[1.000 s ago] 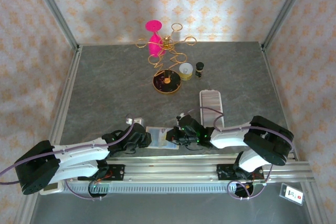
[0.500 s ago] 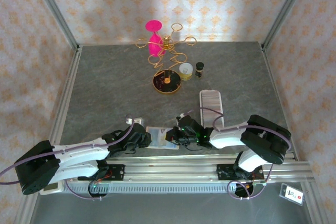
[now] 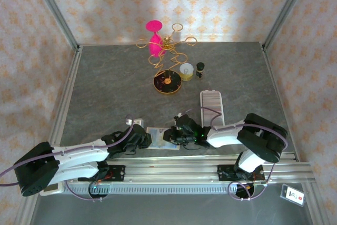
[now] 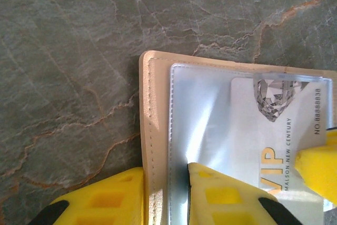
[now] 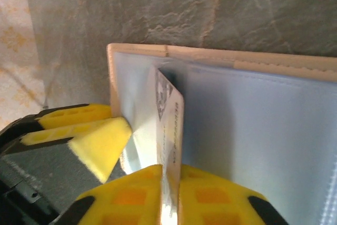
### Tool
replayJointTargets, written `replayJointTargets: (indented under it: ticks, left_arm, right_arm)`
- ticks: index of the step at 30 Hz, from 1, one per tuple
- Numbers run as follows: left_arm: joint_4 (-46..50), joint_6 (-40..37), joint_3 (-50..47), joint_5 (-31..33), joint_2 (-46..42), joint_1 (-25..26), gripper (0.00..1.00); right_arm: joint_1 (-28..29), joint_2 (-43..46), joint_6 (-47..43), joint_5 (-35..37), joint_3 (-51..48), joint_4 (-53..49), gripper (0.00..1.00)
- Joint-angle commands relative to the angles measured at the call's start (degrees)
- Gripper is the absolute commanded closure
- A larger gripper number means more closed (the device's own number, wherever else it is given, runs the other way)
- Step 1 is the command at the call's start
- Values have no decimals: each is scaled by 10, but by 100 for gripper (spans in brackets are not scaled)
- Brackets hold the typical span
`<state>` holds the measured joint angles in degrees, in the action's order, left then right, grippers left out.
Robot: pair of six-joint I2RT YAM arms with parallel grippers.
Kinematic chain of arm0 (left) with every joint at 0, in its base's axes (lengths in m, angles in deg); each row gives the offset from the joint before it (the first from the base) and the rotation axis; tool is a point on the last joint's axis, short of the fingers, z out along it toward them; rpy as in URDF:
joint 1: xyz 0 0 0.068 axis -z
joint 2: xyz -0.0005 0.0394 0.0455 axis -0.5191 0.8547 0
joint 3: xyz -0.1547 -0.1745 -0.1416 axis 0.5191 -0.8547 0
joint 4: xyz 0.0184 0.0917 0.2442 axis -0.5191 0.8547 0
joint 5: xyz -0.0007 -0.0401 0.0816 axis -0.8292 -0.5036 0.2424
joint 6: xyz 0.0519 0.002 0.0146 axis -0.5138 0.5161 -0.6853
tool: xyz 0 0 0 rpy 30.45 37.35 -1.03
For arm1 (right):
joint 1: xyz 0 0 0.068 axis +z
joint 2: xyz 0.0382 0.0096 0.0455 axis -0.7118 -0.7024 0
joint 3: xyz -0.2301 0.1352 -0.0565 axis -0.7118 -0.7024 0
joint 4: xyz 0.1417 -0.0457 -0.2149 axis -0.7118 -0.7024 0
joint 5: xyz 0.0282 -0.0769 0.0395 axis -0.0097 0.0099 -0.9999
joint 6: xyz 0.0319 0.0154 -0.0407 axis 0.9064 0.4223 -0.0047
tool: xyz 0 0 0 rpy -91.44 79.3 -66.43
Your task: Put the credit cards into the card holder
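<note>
The card holder (image 3: 159, 137) lies open near the table's front edge, between both grippers. In the left wrist view its beige rim (image 4: 152, 104) frames a clear sleeve with a pale credit card (image 4: 274, 130) printed "VIP" partly inside. My left gripper (image 4: 166, 193) is partly open astride the holder's edge, one yellow finger outside the rim and one on the sleeve. In the right wrist view the credit card (image 5: 169, 114) stands on edge, its far end tucked into the sleeve of the card holder (image 5: 253, 59). My right gripper (image 5: 171, 183) is opening around the card's near end.
A long white ridged tray (image 3: 211, 108) lies right of the holder. At the back stand a gold wire rack (image 3: 167, 43) on a black round base, a pink glass (image 3: 154, 35), a white cup (image 3: 186, 69) and a small dark bottle (image 3: 200, 69). A metal rail (image 3: 174, 169) runs along the near edge.
My right gripper has edged left toward the left gripper, carrying the card further into the holder. The left arm has stayed where it was.
</note>
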<state>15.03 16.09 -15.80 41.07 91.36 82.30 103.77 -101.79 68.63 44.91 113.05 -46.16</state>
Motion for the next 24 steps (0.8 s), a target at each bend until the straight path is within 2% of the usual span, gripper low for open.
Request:
replayJointTargets:
  ticks: [1,3,5,8,18,24]
  left_arm:
    - [22,10,-25,-12,2,3,77]
    - [23,10,-26,-12,-1,2,77]
    - [27,9,-24,-10,-2,3,77]
    - [31,9,-22,-12,-4,3,77]
    - [16,10,-20,-16,8,3,80]
    - [7,12,-23,-23,9,3,80]
  right_arm:
    - [4,4,-31,30,26,-73,78]
    - [4,15,-42,50,34,-115,70]
    - [5,24,-51,66,45,-153,65]
    - [8,28,-60,84,61,-191,64]
    - [23,-31,-77,86,106,-208,88]
    - [40,-59,-80,89,135,-209,92]
